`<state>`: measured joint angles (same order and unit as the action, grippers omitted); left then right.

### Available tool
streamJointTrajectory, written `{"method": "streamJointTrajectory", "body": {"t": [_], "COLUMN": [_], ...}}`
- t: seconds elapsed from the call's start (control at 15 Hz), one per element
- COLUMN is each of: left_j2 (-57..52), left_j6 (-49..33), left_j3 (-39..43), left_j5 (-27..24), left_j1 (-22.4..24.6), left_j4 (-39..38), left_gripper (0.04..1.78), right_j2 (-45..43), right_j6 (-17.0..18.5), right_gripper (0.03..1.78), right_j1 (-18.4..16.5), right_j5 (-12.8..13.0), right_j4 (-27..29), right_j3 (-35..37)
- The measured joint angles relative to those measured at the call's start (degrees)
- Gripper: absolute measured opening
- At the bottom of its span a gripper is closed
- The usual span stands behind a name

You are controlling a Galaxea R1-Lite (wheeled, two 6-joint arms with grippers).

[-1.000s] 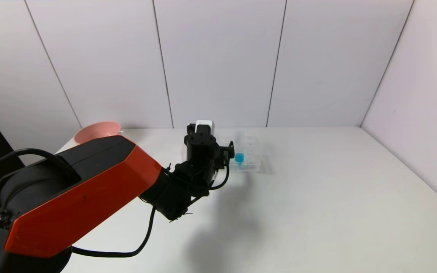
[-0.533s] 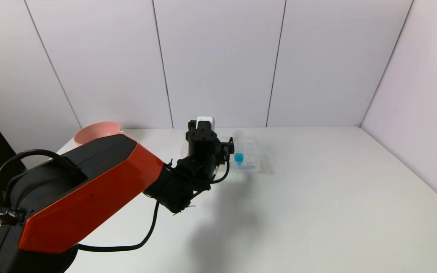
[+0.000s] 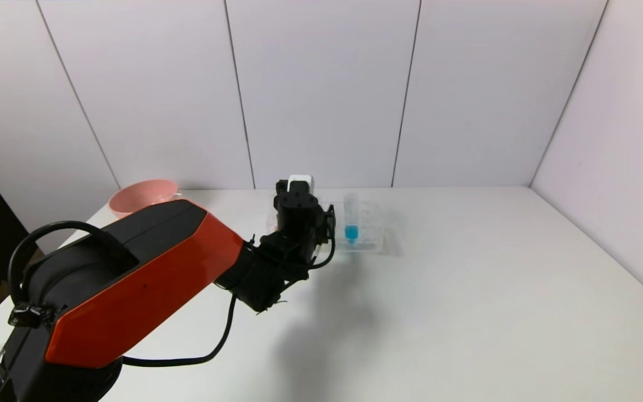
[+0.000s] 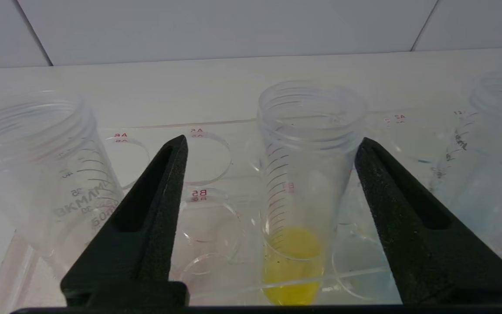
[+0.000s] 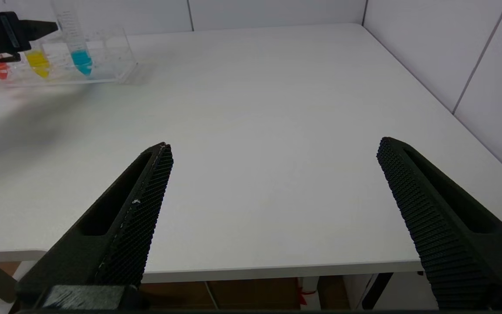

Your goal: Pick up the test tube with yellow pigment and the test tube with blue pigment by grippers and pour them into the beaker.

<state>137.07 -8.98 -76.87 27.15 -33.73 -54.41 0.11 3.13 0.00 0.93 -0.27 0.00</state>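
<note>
While the left gripper [image 4: 270, 146] hangs over the clear rack [image 3: 374, 237] w/ fingers spread either side of the yellow test tube [image 4: 296, 192], not touching, the blue test tube [image 3: 350, 218] stands upright just right of it. Right gripper [image 5: 273, 152] spread too, parked at table's [image 3: 466, 312] near edge.

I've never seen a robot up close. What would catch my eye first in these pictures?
Probably the big red-and-black left arm reaching across the white table to a clear rack near the back wall. Its left gripper stands open around the test tube with yellow pigment, and the test tube with blue pigment stands beside it.
</note>
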Motion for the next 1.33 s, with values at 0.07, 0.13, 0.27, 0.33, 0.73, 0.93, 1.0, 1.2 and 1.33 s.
{"method": "streamJointTrajectory", "body": {"t": [0.07, 0.13, 0.27, 0.33, 0.73, 0.93, 1.0, 1.2, 1.33], "left_j2": [0.02, 0.06, 0.04, 0.04, -0.69, -2.26, -2.95, -5.53, -7.22], "left_j6": [0.00, -0.05, -0.07, -0.05, 0.06, 0.15, 0.15, 0.15, 0.41], "left_j3": [0.00, 0.00, 0.00, 0.02, 0.48, 0.59, 0.50, 0.15, -0.09], "left_j5": [0.07, -0.15, -0.41, -0.52, -0.13, -0.13, -0.13, 0.09, 0.11], "left_j1": [0.06, 0.06, -0.20, -0.26, -0.48, -0.57, -0.57, -0.89, -1.11], "left_j4": [0.09, 0.02, -0.06, -0.09, 0.17, 2.51, 3.34, 5.96, 7.80], "left_gripper": [1.13, 0.97, 0.66, 0.54, 0.50, 0.50, 0.50, 0.50, 0.50], "right_j2": [0.00, 0.00, 0.00, 0.00, 0.00, 0.00, 0.00, 0.00, 0.00], "right_j6": [0.02, 0.02, 0.02, 0.02, 0.02, 0.02, 0.02, 0.02, 0.02], "right_gripper": [1.71, 1.71, 1.71, 1.71, 1.71, 1.71, 1.71, 1.71, 1.71], "right_j1": [0.00, 0.00, 0.00, 0.00, 0.00, 0.00, 0.00, 0.00, 0.00], "right_j5": [0.00, -0.05, -0.02, -0.05, -0.02, 0.00, 0.00, -0.02, -0.02], "right_j4": [0.00, 0.00, -0.02, -0.02, -0.02, 0.00, -0.02, -0.02, -0.02], "right_j3": [0.00, 0.00, 0.00, 0.00, 0.00, 0.00, 0.00, 0.00, 0.00]}}
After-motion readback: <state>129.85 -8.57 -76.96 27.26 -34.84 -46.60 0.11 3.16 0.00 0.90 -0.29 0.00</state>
